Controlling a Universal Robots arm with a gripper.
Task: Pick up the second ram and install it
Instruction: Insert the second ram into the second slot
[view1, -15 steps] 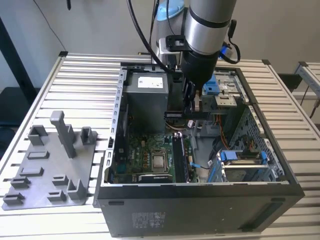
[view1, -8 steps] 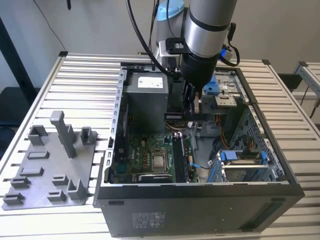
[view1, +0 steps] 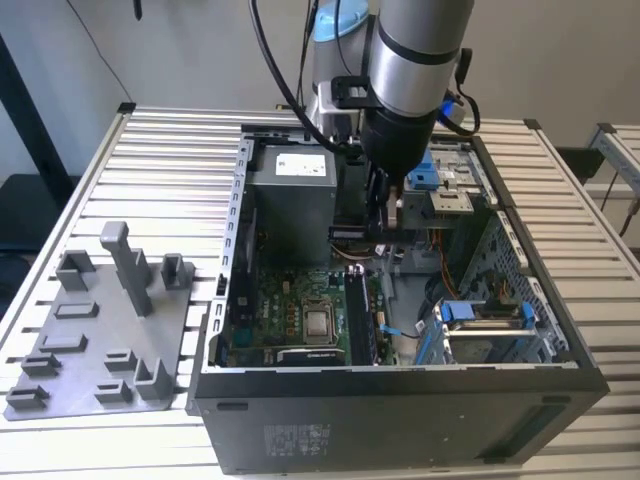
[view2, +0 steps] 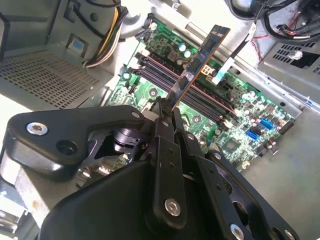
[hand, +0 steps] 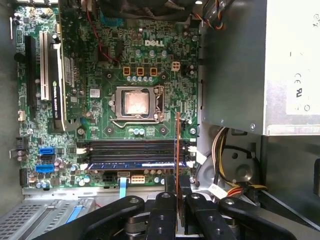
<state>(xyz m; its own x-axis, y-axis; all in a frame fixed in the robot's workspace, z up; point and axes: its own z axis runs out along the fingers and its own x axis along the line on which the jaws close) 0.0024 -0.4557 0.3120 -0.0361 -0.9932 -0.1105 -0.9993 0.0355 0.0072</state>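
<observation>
Jaws: clamped together on the second ram; I see the thin board pinched between the two black fingers (view2: 162, 135).
Gripper: I find it (view2: 167, 107) low inside the open case, above the motherboard; in the exterior view it (view1: 383, 215) hangs under the arm (view1: 415, 50), near the power supply.
Second ram: held near its middle, it (view2: 200, 62) lies crosswise in the fingertips and juts out on both sides with its ends clear of everything. In the first wrist view I see it edge-on (hand: 177, 145), as a thin strip crossing the memory slots.
Seating: I read it as held above the slots, not pushed into one.
Memory slots: a row of long dark slots (hand: 125, 146) lies just beside the processor socket (hand: 136, 102).
Other memory stick: one stick (hand: 130, 164) sits seated in a slot of that row, flat along its length.
Motherboard: green and bare around the socket (hand: 100, 50); an expansion card (hand: 57, 75) stands at one edge.
Power supply: a grey box (hand: 280, 60) beside the board, with a bundle of yellow and orange cables (hand: 225, 150) coming out near the gripper.
Case: it (view1: 400, 410) lies on its side, open upward, on the slatted table (view1: 170, 150).
Tray: a grey plastic tray with blocks (view1: 90, 340) rests on the table to the exterior view's left of the case, well apart from the gripper.
</observation>
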